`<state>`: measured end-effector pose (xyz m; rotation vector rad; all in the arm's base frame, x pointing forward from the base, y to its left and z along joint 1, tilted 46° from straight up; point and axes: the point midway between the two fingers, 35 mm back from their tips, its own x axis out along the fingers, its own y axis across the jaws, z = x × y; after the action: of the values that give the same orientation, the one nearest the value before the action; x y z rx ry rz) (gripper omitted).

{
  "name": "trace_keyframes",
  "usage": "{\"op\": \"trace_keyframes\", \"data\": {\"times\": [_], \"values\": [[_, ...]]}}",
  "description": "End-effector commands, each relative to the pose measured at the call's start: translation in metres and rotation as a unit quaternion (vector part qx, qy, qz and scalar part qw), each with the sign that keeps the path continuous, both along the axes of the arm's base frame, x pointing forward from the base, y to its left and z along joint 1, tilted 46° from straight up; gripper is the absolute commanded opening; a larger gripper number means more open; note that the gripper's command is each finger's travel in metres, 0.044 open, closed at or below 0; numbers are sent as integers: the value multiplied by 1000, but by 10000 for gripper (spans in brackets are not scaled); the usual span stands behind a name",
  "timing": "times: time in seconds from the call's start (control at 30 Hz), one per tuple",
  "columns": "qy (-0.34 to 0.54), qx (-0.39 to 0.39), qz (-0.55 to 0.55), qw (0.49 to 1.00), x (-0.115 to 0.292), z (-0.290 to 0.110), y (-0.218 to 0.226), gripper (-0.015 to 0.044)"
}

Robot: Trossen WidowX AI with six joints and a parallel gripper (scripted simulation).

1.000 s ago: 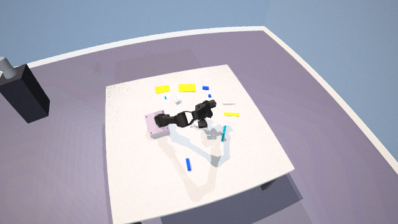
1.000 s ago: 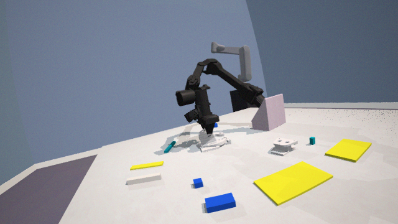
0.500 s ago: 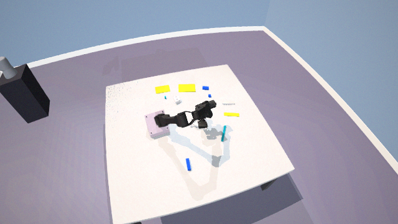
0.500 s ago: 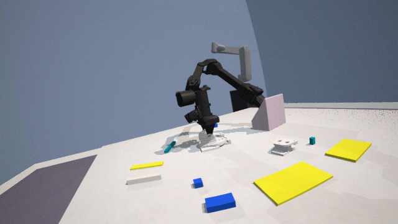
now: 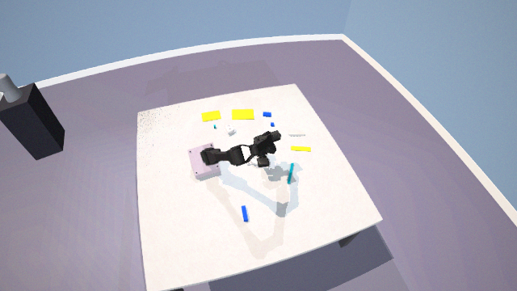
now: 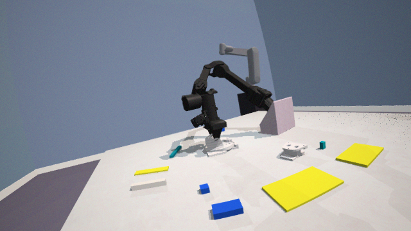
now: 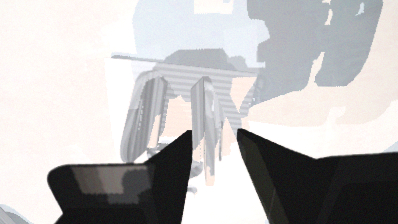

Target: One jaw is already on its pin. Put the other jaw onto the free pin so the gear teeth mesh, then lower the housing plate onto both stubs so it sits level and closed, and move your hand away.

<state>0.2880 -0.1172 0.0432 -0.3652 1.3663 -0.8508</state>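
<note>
My gripper (image 6: 217,137) (image 7: 214,134) points down and is shut on the free jaw (image 7: 204,112), a pale grey upright piece between the fingertips. The held jaw is low at the white base assembly (image 6: 216,153), next to the other jaw (image 7: 141,120), which stands left of it in the wrist view. Whether the held jaw sits on its pin or the teeth mesh cannot be told; the fingers and shadow hide this. The white housing plate (image 6: 295,147) (image 5: 230,129) with two large holes is away from the gripper.
A teal bar (image 5: 290,174) (image 6: 175,151) lies beside the base assembly. Yellow slabs (image 5: 242,114) (image 6: 303,188), a yellow strip (image 5: 300,149), a white bar (image 6: 148,184) and blue blocks (image 6: 227,208) (image 5: 245,213) lie around. A lilac block (image 5: 198,162) (image 6: 284,117) stands under the arm's base end.
</note>
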Motion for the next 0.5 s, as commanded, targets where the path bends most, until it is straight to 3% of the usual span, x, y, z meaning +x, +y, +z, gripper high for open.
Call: {"op": "trace_keyframes", "data": {"times": [0.0,0.47], "values": [[1,-2,1,1000,0,-1,-1,134],[2,-2,2,1000,0,-4,-4,134]]}}
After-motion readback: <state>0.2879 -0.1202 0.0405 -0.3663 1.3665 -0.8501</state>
